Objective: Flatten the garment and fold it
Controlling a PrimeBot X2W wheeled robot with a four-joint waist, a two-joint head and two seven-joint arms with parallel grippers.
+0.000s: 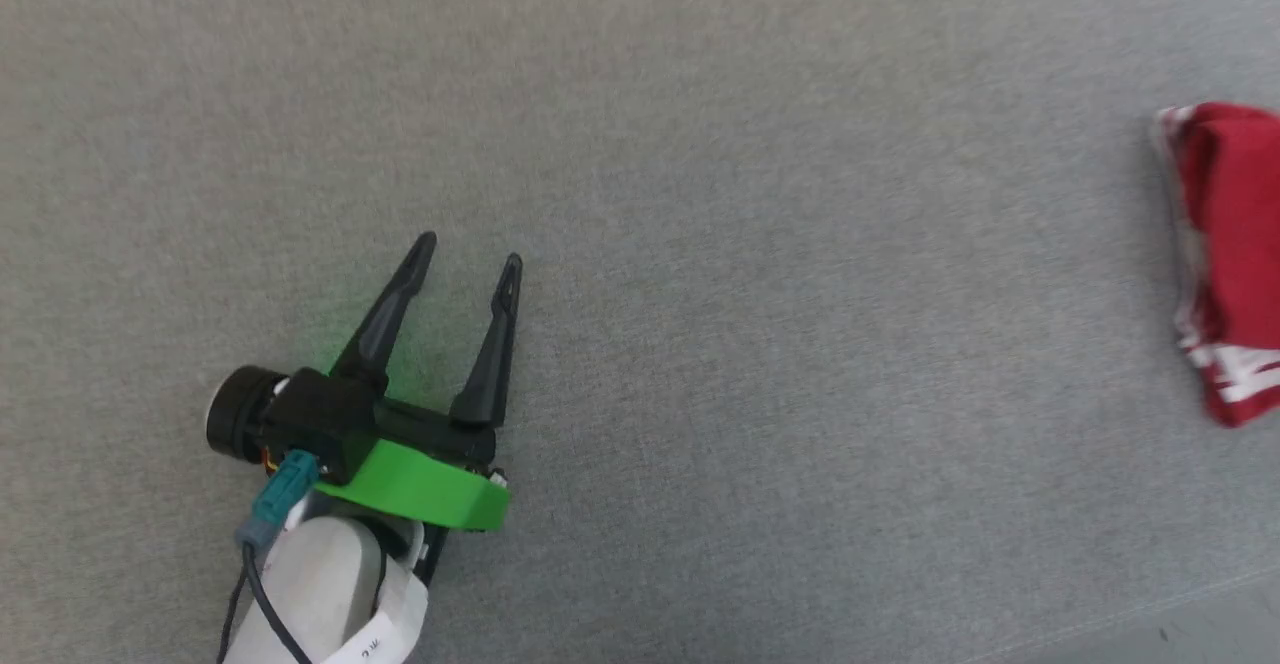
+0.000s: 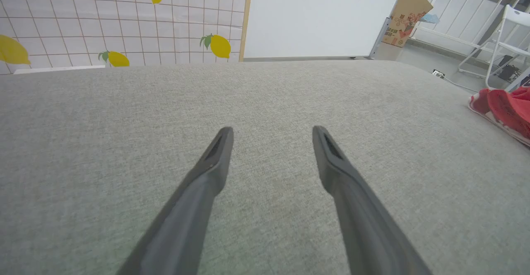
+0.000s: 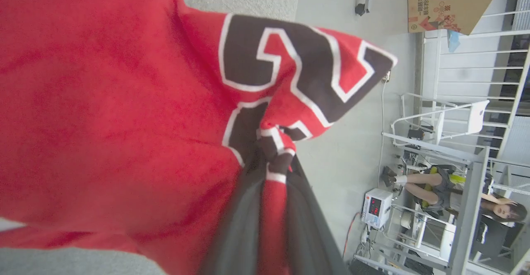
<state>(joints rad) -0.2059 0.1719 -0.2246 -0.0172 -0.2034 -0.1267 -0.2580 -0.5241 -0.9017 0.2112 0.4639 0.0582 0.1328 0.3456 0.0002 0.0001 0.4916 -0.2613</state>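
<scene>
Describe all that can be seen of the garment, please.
The garment is red, of thin, soft-looking fabric, with a large dark print outlined in white and white parts along one edge. It is bunched, not flat, at the far right of the grey surface. The right gripper is shut on a fold of it beside the print. The open left gripper is well apart from it.

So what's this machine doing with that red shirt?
A two-armed robot is working on a red T-shirt, bunched up on a grey surface. Its right gripper is pinched shut on a fold of the shirt by the black print. Its left gripper hangs open over bare surface, well off to the side. The shirt is not yet flattened or folded.
</scene>
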